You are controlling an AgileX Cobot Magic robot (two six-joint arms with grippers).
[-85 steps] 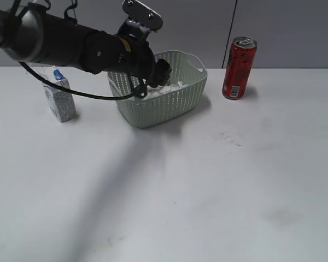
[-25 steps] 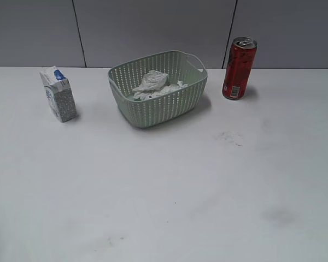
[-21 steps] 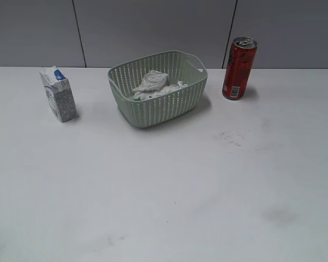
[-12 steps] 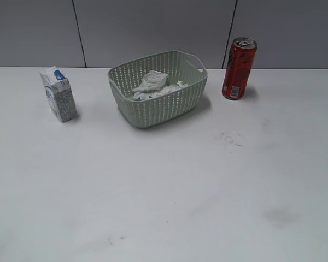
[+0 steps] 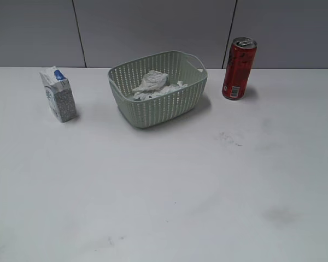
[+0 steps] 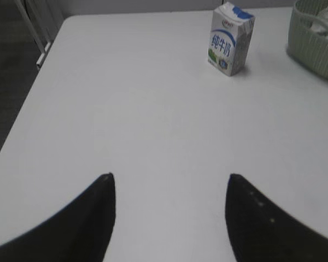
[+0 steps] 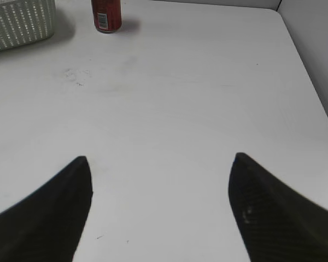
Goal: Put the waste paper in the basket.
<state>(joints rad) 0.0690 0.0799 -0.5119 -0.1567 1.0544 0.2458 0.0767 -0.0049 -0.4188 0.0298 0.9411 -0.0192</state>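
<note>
While the waste paper (image 5: 151,83) is lying crumpled inside the pale green basket (image 5: 169,103), we are seeing both arms' fingers spread apart over bare tabletop (image 5: 164,185), holding nothing. A milk carton (image 5: 58,94) is standing left of the basket, a red can (image 5: 239,68) right of it.

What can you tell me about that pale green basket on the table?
The basket is a pale green plastic tub with perforated, weave-like walls, rounded corners and a loop handle at its far right rim. It stands upright on the white table, turned at a slight angle, between the milk carton on its left and the red can on its right, touching neither. Crumpled white waste paper lies inside it. No gripper is near it; its edge also shows in both wrist views.
</note>
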